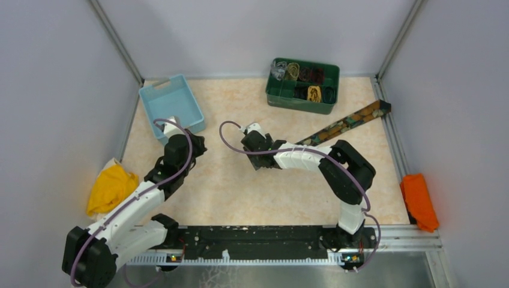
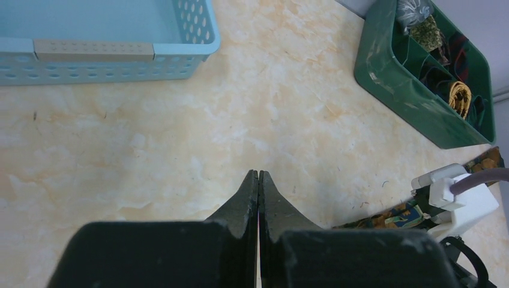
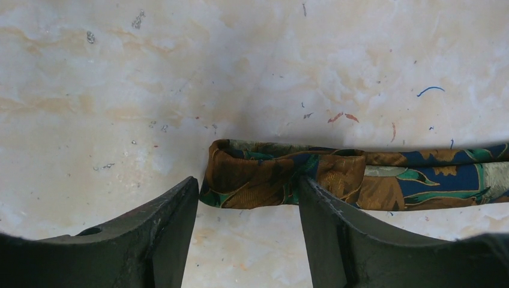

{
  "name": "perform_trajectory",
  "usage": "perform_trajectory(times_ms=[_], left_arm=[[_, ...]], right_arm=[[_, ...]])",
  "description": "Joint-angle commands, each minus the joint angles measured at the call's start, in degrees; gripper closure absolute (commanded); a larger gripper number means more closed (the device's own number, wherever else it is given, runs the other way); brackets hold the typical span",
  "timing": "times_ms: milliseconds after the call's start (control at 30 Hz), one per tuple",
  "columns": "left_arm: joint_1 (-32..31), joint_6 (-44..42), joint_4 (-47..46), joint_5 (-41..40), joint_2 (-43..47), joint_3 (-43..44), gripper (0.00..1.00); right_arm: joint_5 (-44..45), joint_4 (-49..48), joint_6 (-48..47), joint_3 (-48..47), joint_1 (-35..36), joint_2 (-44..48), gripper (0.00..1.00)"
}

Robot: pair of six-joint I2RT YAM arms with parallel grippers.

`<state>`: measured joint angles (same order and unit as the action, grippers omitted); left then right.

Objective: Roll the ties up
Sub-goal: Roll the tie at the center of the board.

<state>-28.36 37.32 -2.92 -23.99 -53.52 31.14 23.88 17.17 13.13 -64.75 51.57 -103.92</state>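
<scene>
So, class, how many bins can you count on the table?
2. A light blue basket sits at the far left of the table; a green divided bin sits far centre-right. None appears hidden.

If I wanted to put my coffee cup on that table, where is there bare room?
Bare tabletop lies between the blue basket and the green bin, and in the near middle, ahead of the black rail. It is crowded mid-table, where the right fingers straddle the folded end of the patterned tie.
</scene>
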Motion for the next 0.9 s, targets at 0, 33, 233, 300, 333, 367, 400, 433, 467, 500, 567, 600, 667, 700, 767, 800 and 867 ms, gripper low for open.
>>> perform_trajectory(times_ms=[0,33,233,300,333,367,400,433,467,500,567,600,667,700,767,800,867], left_arm=[[0.1,-1.4,2.0,-2.6,1.1,-0.9,1.0],[0.1,-1.4,2.0,-2.7,1.0,-0.9,1.0],[0.1,-1.4,1.7,-2.2,0.3,-0.8,1.0],[0.2,-1.6,1.3,-1.7,0.0,-0.8,1.0],[0.2,-1.8,1.1,-1.4,-0.2,-0.7,1.0],[0.2,-1.7,1.2,-1.3,-0.4,-0.6,1.0],[0.2,-1.7,1.1,-1.2,-0.7,-0.6,1.0],[0.1,-1.9,1.0,-1.0,-1.0,-0.5,1.0],[0.1,-1.9,1.2,-0.9,-1.1,-0.4,1.0],[0.2,-1.8,1.4,-0.8,-1.0,-0.3,1.0],[0.3,-2.1,1.4,-0.8,-0.8,-0.2,1.0],[0.3,-2.1,1.6,-0.9,-0.7,-0.2,1.0],[0.5,-2.4,1.8,-1.2,-0.1,-0.3,1.0],[0.6,-2.4,1.9,-1.3,0.1,-0.3,1.0],[0.7,-2.6,2.3,-1.5,0.7,-0.3,1.0],[0.8,-2.7,2.6,-1.5,1.0,-0.2,1.0],[0.9,-3.1,2.7,-1.6,1.7,-0.1,1.0]], right_arm=[[0.2,-1.0,0.4,-2.3,-0.1,-2.0,0.38],[-0.7,-1.1,0.8,-2.4,-0.3,-2.6,0.38],[-2.6,-0.6,3.2,-2.6,-1.8,-5.3,0.37],[-2.7,-0.2,3.5,-2.6,-2.2,-5.6,0.4],[-2.8,0.0,3.6,-2.7,-2.2,-5.7,0.43],[-2.9,0.3,3.7,-2.9,-2.4,-5.8,0.47],[-3.0,0.8,3.9,-3.3,-2.5,-6.1,0.52],[-3.0,1.3,4.0,-3.6,-2.5,-6.4,0.57],[-3.0,1.8,4.1,-3.9,-2.5,-6.5,0.62],[-3.0,2.1,4.4,-4.2,-2.5,-6.6,0.66],[-3.5,2.2,4.9,-4.3,-2.5,-6.0,0.71],[-3.9,1.9,5.1,-4.2,-2.5,-5.5,0.73],[-6.5,0.9,6.0,-3.8,-2.6,-3.9,0.76],[-8.1,-0.1,6.5,-3.6,-2.4,-3.1,0.77],[-11.7,-1.1,7.8,-4.0,-2.0,-1.4,0.78],[-13.4,-1.3,8.7,-4.2,-1.9,-0.8,0.78],[-17.7,-2.6,11.0,-4.5,-1.8,0.5,0.79]])
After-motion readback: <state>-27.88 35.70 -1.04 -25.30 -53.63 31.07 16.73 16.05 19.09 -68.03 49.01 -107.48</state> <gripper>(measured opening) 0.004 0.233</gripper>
